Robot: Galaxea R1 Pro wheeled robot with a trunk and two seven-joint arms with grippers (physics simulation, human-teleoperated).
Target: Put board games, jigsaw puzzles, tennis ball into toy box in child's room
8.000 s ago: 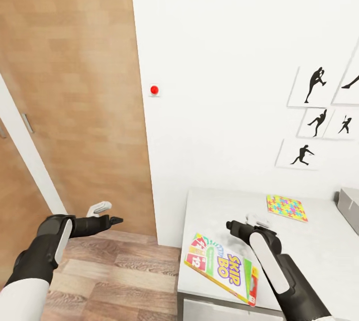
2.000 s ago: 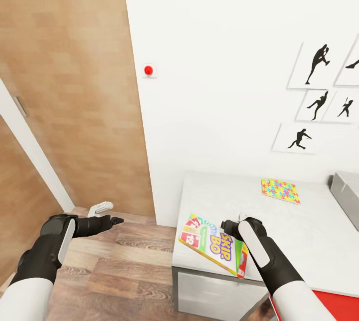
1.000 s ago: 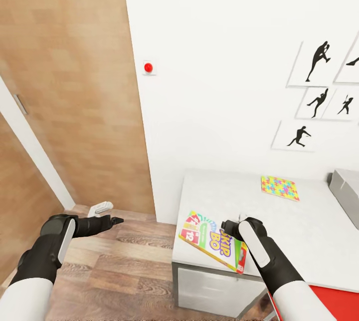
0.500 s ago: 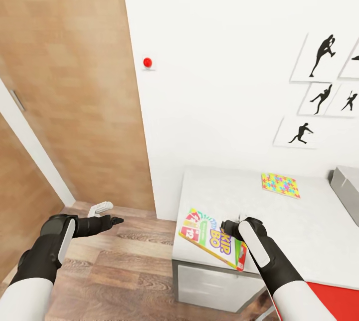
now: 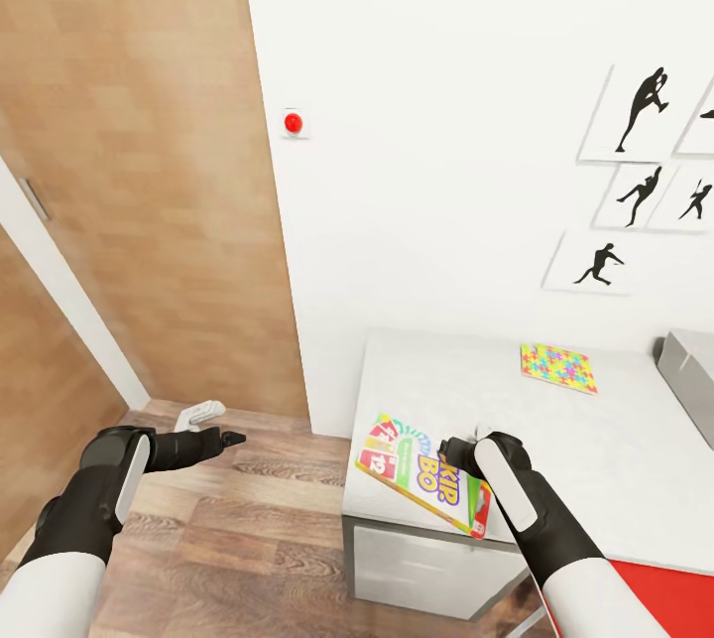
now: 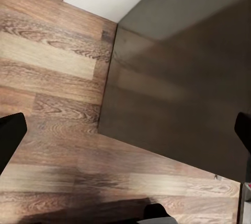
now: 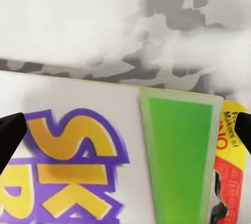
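On the left, the robot's black left hand hangs over the brown wood-plank floor, well apart from the toys. Its two fingers are spread wide, and there is nothing between them. In the left wrist view, the dark finger tips sit at the far sides, with only floor and a dark grey cabinet side between them. Next comes the long pale grey-white table. At its near left corner lies the flat green-edged board game box with big purple and yellow letters. It lies flat on the table, and its low corner pokes a little past the front edge. Its long side runs on a slant, from far-left to near-right. The black right hand is right over the box, much nearer to it than the left hand is. In the right wrist view, the box lies just below the hand, and the finger tips stand wide apart at both sides of it. This hand is open and holds nothing yet. It likely has to go straight down and close across the short way of the box. Farther back on the table lies a thin bright jigsaw puzzle sheet in yellow, blue and red. At the far right is the edge of the light-grey toy box, so the game must travel right.
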